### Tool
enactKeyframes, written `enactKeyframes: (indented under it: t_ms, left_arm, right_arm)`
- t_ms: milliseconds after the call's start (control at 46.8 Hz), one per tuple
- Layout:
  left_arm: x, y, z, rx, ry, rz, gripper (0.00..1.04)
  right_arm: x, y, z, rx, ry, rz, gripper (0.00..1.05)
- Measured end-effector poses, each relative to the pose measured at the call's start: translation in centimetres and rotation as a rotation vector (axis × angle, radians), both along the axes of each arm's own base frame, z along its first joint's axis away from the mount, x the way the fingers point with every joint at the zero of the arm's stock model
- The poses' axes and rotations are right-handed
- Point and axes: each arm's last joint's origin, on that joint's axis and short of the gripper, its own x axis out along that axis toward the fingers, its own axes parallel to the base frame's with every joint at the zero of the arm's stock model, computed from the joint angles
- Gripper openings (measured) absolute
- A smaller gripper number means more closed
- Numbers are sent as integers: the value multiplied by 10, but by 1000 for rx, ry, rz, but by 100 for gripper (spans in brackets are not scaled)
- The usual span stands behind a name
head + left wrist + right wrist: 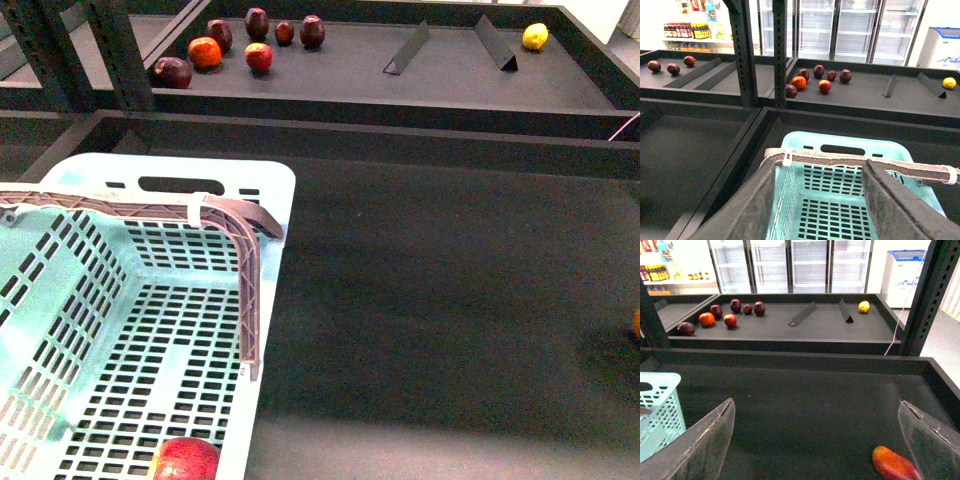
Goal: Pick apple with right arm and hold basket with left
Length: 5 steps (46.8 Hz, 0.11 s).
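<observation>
In the near left corner of the lower shelf sits the basket (150, 330), its long axis running away from the robot, its grey handle (245, 250) lying across the far rim. The apple (185, 462) lies on the basket floor at the near edge. The left gripper (817, 210) is spread wide above the basket, holding nothing. The right gripper (817, 440) is also spread wide over bare shelf, with an elongated red-orange fruit (895, 464) near one finger. On the upper shelf (420, 80) lie dark red fruits (312, 31), an orange one (204, 52) and a lemon (535, 36).
</observation>
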Motion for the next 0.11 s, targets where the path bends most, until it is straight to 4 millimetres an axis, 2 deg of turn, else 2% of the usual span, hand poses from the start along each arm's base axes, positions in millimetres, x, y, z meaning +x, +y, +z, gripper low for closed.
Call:
enactKeyframes:
  t_ms: [107]
  left_arm:
    - [0, 0, 0, 0, 0, 0, 79]
  right_arm:
    - [0, 0, 0, 0, 0, 0, 96]
